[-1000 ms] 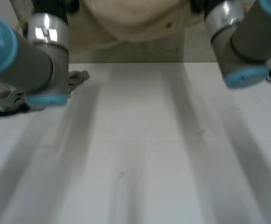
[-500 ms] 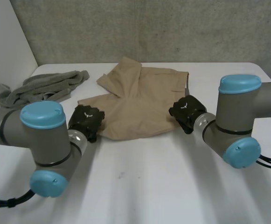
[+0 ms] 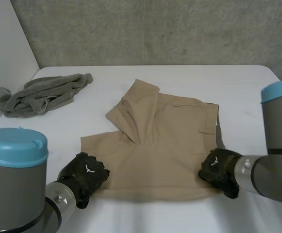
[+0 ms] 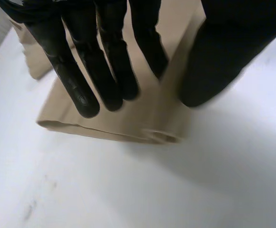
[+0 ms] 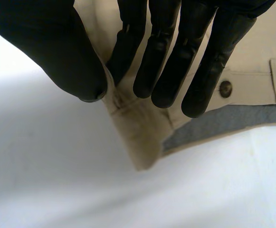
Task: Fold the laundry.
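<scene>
The left arm (image 3: 14, 199) and right arm (image 3: 279, 155) were grey tubes with round light-blue caps (image 3: 15, 145). The left hand (image 3: 86, 175) and right hand (image 3: 218, 167) were black, each with a small white mark on its back.

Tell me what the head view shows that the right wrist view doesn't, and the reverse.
The head view adds the grey towel at the table's far left and the left hand at the shorts' near left corner. The right wrist view adds a button by the fingertips. Both show the tan shorts, the white table, and the right hand on the shorts' near right corner.
</scene>
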Available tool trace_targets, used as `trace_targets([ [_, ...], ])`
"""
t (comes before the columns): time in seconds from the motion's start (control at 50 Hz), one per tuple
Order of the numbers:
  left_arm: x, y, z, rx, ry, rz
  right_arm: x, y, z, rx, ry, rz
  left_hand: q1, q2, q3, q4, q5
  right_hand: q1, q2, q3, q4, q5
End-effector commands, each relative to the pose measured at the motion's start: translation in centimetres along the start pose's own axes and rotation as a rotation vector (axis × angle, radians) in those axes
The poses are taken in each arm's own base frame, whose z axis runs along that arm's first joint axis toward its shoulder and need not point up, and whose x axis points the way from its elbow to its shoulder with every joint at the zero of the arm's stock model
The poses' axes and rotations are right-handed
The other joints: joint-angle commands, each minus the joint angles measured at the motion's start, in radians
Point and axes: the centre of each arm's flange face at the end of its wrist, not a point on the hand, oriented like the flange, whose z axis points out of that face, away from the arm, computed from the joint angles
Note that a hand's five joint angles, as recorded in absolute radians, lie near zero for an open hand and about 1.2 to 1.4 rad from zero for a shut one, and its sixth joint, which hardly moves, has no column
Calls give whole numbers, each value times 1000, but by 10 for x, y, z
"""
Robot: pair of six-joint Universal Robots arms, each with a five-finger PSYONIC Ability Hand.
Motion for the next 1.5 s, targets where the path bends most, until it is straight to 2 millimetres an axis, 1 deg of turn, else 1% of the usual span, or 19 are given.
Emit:
trace_targets([
  [0.02, -19, -23, -8, 118, -44, -9, 3, 14, -8, -13, 23, 23, -784, -752, -771, -770, -787, 408, 214, 212, 204, 231],
  [0.1, -45, -43, 1, 216, -115, -37, 4, 13, -6, 7, 39, 20, -784, -752, -771, -770, -787, 408, 214, 212, 204, 231],
  [0.18, -70, -64, 25, 341, -166, -49, 3, 13, -4, 17, 47, 21, -725, -693, -712, -712, -729, 408, 214, 212, 204, 231],
  [0.26, -88, -74, 75, 439, -133, -88, 2, 14, -2, 27, 51, 31, -561, -529, -548, -548, -565, 408, 214, 212, 204, 231],
  [0.32, -96, -71, 101, 444, -101, -134, 1, 13, 0, 44, 49, 32, -499, -467, -486, -486, -503, 408, 214, 212, 204, 231],
  [0.34, -99, -68, 119, 441, -87, -158, 0, 13, 0, 46, 48, 31, -461, -429, -448, -448, -465, 408, 214, 212, 204, 231],
  [0.4, -102, -64, 142, 445, -67, -176, -2, 14, 2, 56, 50, 30, -414, -382, -401, -400, -418, 408, 214, 212, 204, 231],
  [0.42, -102, -62, 158, 452, -52, -172, -2, 14, 2, 57, 51, 30, -405, -373, -392, -392, -409, 408, 214, 212, 204, 231],
  [0.56, -92, -48, 195, 450, -8, -170, -6, 18, 6, 58, 57, 33, -326, -294, -313, -312, -330, 408, 214, 212, 204, 231],
  [0.74, -86, -39, 222, 464, -19, -165, -11, 22, 8, 53, 52, 37, -247, -215, -234, -233, -250, 408, 214, 212, 204, 231],
  [0.84, -86, -35, 236, 461, -32, -167, -15, 24, 9, 50, 46, 36, 31, 63, 44, 45, 28, 408, 214, 212, 204, 231],
  [0.94, -90, -32, 237, 430, -80, -174, -16, 26, 9, 45, 43, 41, 384, 416, 397, 398, 381, 408, 214, 212, 204, 231],
  [1.02, -97, -27, 230, 346, -189, -125, -16, 26, 9, 45, 43, 40, 387, 419, 400, 401, 384, 408, 214, 212, 204, 231],
  [1.12, -100, -24, 207, 227, -300, 2, -15, 25, 10, 54, 56, 37, 387, 419, 400, 401, 384, 408, 214, 212, 204, 231],
  [1.32, -78, -22, 188, 146, -316, 36, -8, 20, 12, 85, 92, 101, 387, 419, 400, 401, 384, 408, 214, 212, 204, 231],
  [1.4, -71, -23, 187, 142, -304, 40, -7, 19, 12, 92, 98, 114, -5, 27, 8, 9, -9, 408, 214, 212, 204, 231],
  [1.42, -68, -23, 186, 141, -297, 41, -6, 19, 13, 95, 103, 116, -215, -183, -202, -201, -219, 408, 214, 212, 204, 231],
  [1.46, -66, -23, 183, 136, -294, 35, -4, 19, 13, 103, 116, 125, -457, -425, -444, -443, -460, 408, 214, 212, 204, 231],
  [1.5, -75, -30, 168, 149, -323, 1, -2, 18, 14, 108, 126, 130, -557, -525, -544, -544, -561, 408, 214, 212, 204, 231],
])
